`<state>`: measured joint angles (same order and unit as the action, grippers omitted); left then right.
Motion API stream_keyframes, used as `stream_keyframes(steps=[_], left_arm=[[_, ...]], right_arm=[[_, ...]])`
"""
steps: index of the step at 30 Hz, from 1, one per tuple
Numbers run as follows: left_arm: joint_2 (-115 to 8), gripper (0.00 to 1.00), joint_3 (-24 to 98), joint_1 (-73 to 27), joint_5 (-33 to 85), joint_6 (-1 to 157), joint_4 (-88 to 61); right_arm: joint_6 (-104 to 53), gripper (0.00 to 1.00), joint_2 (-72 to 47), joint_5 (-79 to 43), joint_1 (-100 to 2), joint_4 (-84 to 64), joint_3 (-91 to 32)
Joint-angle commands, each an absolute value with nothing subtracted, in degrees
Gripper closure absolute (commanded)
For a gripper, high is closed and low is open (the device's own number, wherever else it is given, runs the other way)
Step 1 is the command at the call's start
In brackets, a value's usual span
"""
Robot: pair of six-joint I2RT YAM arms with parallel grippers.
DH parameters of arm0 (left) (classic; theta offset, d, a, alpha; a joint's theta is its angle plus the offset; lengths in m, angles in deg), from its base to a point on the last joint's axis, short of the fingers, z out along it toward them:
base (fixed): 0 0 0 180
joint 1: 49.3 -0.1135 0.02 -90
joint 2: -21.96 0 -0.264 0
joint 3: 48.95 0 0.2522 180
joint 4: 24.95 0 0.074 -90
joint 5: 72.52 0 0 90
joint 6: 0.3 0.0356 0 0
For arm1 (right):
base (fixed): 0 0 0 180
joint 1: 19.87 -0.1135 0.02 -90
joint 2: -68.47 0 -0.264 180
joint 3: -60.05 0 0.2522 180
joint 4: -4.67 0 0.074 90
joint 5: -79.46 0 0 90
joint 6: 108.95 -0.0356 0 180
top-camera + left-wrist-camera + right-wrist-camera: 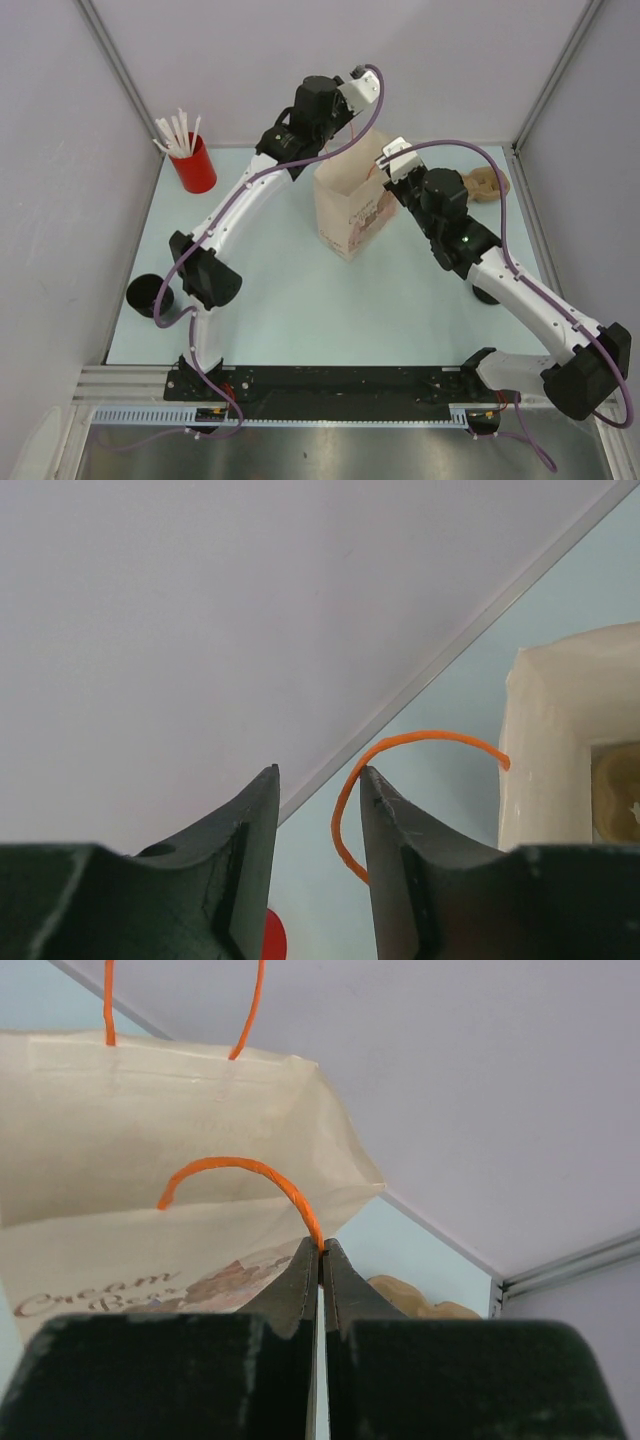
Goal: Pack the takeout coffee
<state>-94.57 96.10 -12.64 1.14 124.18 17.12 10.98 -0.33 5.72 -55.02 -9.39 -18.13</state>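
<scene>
Pale lilac walls (200, 50), light blue tabletop (330, 315)

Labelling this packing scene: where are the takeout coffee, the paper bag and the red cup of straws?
takeout coffee (147, 296): left wrist view, inside the paper bag.
paper bag (343, 216): top view, its near side wall.
red cup (196, 170): top view, its red side wall.

Obstacles: paper bag (348, 212) centre, red cup (195, 166) far-left

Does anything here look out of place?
The takeout coffee sits inside the paper bag, whose handle the right claw pinches; nothing looks spilled.
</scene>
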Motion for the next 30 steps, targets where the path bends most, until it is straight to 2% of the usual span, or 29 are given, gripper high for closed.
stream_keyframes(steps=[1,5,10,12,14,15,16,17,18,19,20,21,24,30], left_arm=[[-93.89,0.57,99.11,-13.44,-0.89,122.93,13.94],[-92.66,0.55,99.11,-13.70,-0.45,122.22,14.64],[-90.02,0.45,97.45,-13.79,2.09,120.82,16.23],[-88.97,0.40,96.74,-13.79,2.19,120.55,16.58],[-88.52,0.27,96.47,-13.79,2.19,120.38,16.93],[-88.09,0.23,96.47,-13.79,2.19,120.29,17.45],[-87.73,0.12,96.47,-13.88,2.19,120.11,17.72],[-87.38,0.09,96.47,-13.79,2.28,120.02,17.90],[-86.94,0.07,96.47,-13.79,2.36,119.68,18.16],[-85.90,0.01,96.47,-13.79,2.45,119.32,18.68],[-85.19,0.01,96.56,-13.79,2.63,119.15,19.04],[-84.40,0.00,96.56,-13.88,2.80,118.88,19.48],[-79.92,0.01,94.90,-14.05,2.72,118.09,21.32],[-62.44,0.00,76.64,-14.49,7.70,116.95,21.94]], right_arm=[[9.35,1.00,-1.23,5.82,-53.97,-7.16,-20.59],[9.44,0.99,-1.58,5.72,-53.79,-7.42,-20.42],[9.26,0.89,-0.70,4.41,-53.35,-8.74,-20.24],[9.26,0.77,-0.09,3.53,-53.27,-9.70,-20.24],[9.79,0.65,0.35,1.95,-53.35,-10.76,-20.15],[9.88,0.50,0.87,1.51,-53.35,-11.11,-20.24],[10.05,0.43,1.23,0.72,-53.27,-11.29,-20.24],[10.14,0.36,1.58,0.28,-53.18,-11.46,-20.24],[10.40,0.23,2.02,-0.07,-53.26,-11.81,-20.33],[10.58,0.18,3.07,-1.03,-53.09,-11.99,-20.24],[10.93,0.08,3.77,-1.48,-53.00,-12.25,-20.33],[11.02,0.04,4.65,-2.00,-52.74,-12.69,-20.33],[11.20,0.00,9.04,-6.47,-51.43,-14.35,-20.24],[11.03,0.00,17.75,-15.09,-46.25,-25.23,-20.24]])
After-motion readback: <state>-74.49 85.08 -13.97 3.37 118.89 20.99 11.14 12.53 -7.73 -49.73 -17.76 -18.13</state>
